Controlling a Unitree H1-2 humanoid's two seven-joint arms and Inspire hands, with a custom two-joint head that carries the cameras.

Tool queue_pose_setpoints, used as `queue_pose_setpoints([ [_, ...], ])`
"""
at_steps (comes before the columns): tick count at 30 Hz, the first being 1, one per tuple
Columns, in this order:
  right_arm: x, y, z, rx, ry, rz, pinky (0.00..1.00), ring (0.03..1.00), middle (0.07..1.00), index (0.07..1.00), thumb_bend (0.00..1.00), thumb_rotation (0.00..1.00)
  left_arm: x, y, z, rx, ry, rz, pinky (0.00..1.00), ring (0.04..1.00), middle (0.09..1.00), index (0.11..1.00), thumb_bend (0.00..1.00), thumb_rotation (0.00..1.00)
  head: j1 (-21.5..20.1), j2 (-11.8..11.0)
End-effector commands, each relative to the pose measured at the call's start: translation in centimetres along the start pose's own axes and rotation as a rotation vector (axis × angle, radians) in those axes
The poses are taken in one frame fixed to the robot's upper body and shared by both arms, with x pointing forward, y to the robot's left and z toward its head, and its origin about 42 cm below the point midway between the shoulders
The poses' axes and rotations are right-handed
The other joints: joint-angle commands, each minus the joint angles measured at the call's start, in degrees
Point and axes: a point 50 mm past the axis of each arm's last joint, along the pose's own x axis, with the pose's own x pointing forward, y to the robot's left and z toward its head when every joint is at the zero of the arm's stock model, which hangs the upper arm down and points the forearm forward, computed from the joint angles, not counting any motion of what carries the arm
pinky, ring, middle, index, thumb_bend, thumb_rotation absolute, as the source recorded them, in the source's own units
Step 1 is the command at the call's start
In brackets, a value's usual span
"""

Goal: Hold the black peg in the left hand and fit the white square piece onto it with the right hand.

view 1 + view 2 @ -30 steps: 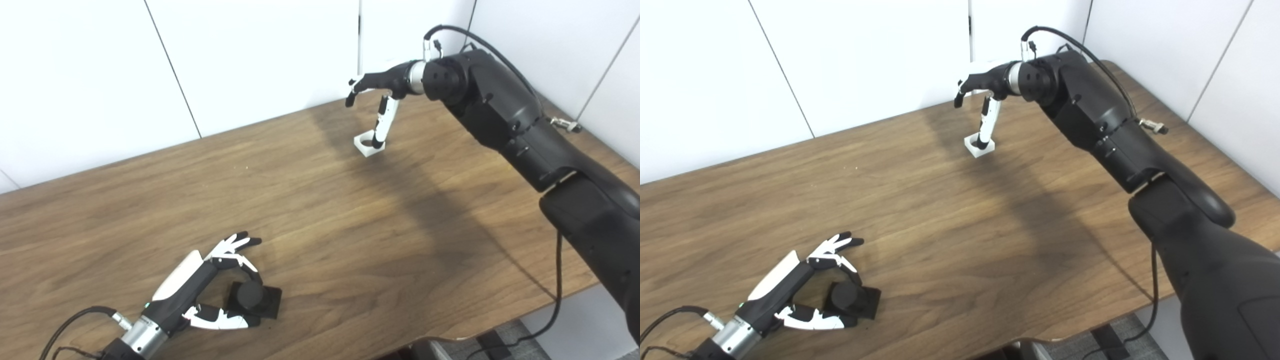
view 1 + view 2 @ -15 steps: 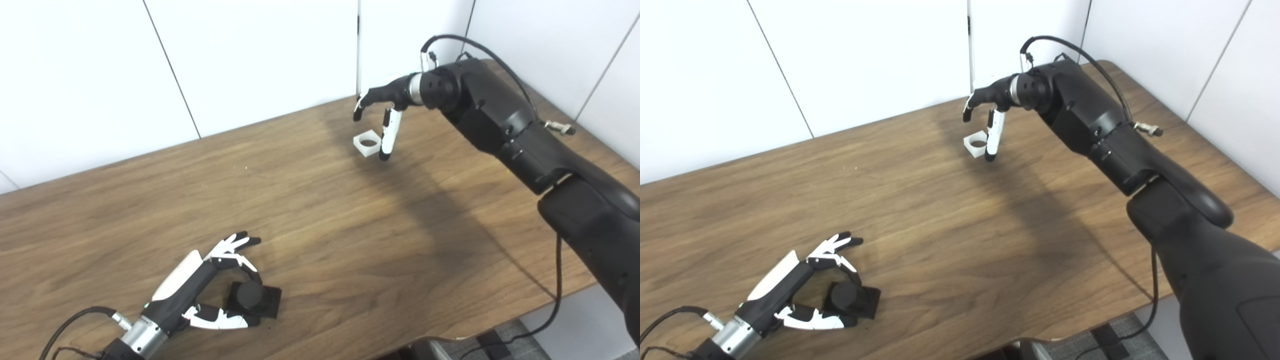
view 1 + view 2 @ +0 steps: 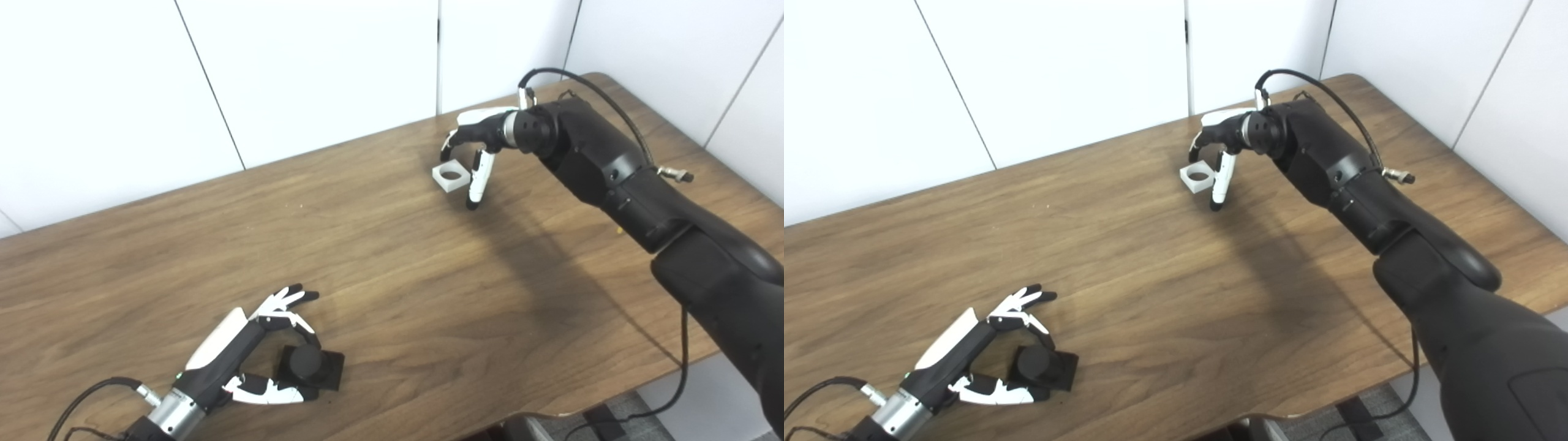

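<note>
- Right hand (image 3: 474,144) over the far side of the table (image 3: 392,257), fingers spread, holding nothing; the white piece (image 3: 451,176) lies flat just under it, between fingers and thumb.
- Left hand (image 3: 245,361), near edge, cups the peg (image 3: 306,362) loosely — grip unclear.

Bright, even light from above; the white walls (image 3: 318,67) look nearly washed out. The right arm (image 3: 618,177) throws a broad soft shadow across the wooden table (image 3: 380,257). Both views sharp, slight softness at edges
</note>
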Motion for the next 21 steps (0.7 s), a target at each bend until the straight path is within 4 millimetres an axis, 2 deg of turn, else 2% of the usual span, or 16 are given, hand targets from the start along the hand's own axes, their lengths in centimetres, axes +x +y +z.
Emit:
queue_pose_setpoints([
  [1,-0.7,-3.0,0.3,-0.012,-0.007,-0.096,0.99,0.991,0.991,0.856,0.90,0.24,-0.2,0.5,-0.1,0.016,0.012,0.002,1.00,1.000,0.925,0.485,0.52,0.06,-0.01,0.08],
  [10,0.0,-1.6,-0.2,0.010,0.007,-0.077,0.99,0.995,0.990,0.854,0.90,0.25,-0.4,0.3,-0.1,0.015,0.017,-0.001,1.00,1.000,0.927,0.486,0.52,0.06,0.24,0.29],
  [13,0.2,-0.9,-0.6,0.009,0.002,-0.106,0.98,0.975,0.972,0.836,0.85,0.23,-0.5,0.3,-0.1,0.012,0.015,0.007,1.00,1.000,0.925,0.486,0.52,0.06,0.46,0.59],
  [16,0.3,-0.1,-0.8,0.004,-0.010,-0.142,0.94,0.949,0.937,0.781,0.78,0.21,-0.5,0.3,-0.1,0.014,0.014,0.009,1.00,1.000,0.927,0.485,0.52,0.06,0.56,0.68],
  [21,0.6,0.8,-0.7,-0.005,-0.030,-0.167,0.91,0.928,0.914,0.741,0.75,0.22,-0.7,0.3,-0.2,0.014,0.021,0.005,1.00,1.000,0.930,0.486,0.52,0.06,0.76,0.85],
])
